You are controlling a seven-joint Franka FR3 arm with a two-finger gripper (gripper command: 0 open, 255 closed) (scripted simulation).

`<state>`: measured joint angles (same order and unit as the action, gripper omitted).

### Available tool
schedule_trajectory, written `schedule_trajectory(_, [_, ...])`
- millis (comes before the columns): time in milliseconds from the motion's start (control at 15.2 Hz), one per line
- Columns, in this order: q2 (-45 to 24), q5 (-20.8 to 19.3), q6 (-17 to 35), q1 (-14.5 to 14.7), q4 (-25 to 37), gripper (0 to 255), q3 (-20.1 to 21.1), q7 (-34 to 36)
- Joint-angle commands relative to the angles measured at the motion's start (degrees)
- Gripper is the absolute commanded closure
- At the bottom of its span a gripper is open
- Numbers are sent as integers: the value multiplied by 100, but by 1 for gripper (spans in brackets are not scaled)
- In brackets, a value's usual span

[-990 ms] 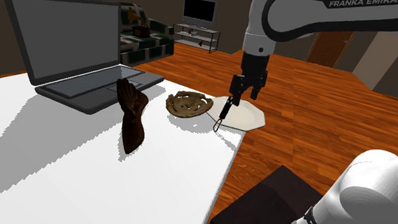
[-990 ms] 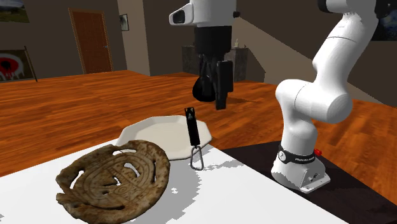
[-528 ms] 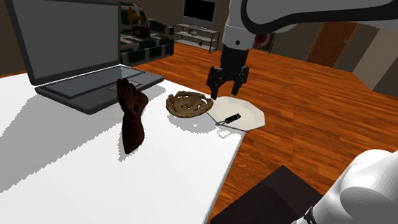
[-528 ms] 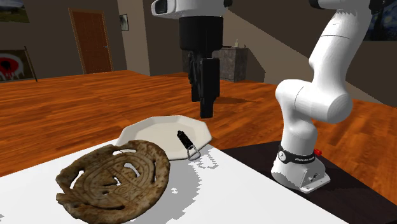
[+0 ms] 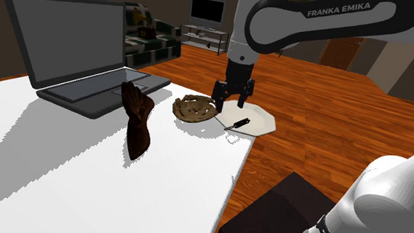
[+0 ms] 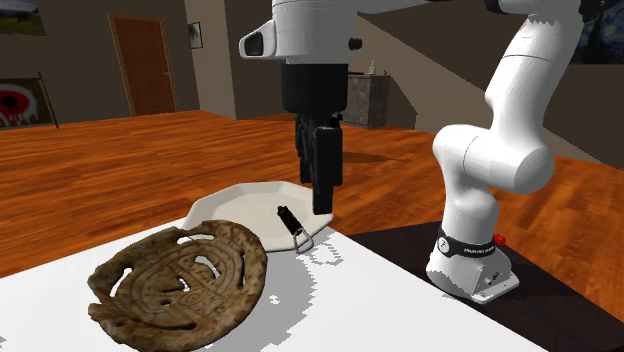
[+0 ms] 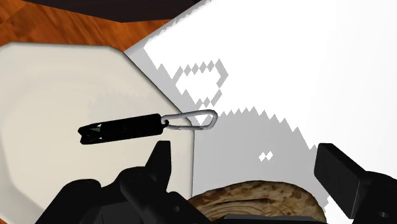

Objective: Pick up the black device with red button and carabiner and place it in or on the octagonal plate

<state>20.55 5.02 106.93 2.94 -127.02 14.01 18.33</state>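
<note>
The slim black device (image 7: pixel 121 128) lies flat on the white octagonal plate (image 7: pixel 51 89), and its metal carabiner (image 7: pixel 193 119) pokes over the plate's rim onto the white table. My gripper (image 7: pixel 248 170) hangs open and empty above it, over the plate's edge beside the brown disc. In the shoulder view the gripper (image 5: pixel 228 102) stands just above and left of the device (image 5: pixel 238 123) on the plate (image 5: pixel 260 116). In the second exterior view the fingers (image 6: pixel 322 195) hang upright just right of the device (image 6: pixel 289 220), in front of the plate's right rim.
A brown pierced disc (image 5: pixel 195 108) lies against the plate on the shoulder view's left. A dark brown hand-shaped figure (image 5: pixel 137 121) stands mid-table, with an open laptop (image 5: pixel 77 54) behind it. The table edge (image 5: pixel 235 175) runs close to the plate; the robot's stand (image 6: pixel 470 270) is beyond it.
The device, upright below the open gripper a second ago, has toppled flat onto the plate. The gripper has shifted to the shoulder view's left and dropped slightly.
</note>
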Motion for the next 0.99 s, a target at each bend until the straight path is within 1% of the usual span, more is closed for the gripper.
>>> schedule_trajectory(0, [-5,0,28,0,-20,0,2,0])
schedule_trajectory(330, [-5,0,27,0,-19,0,2,0])
schedule_trajectory(396, [-5,0,27,0,-19,255,2,0])
schedule_trajectory(924, [-5,0,27,0,-19,255,2,0])
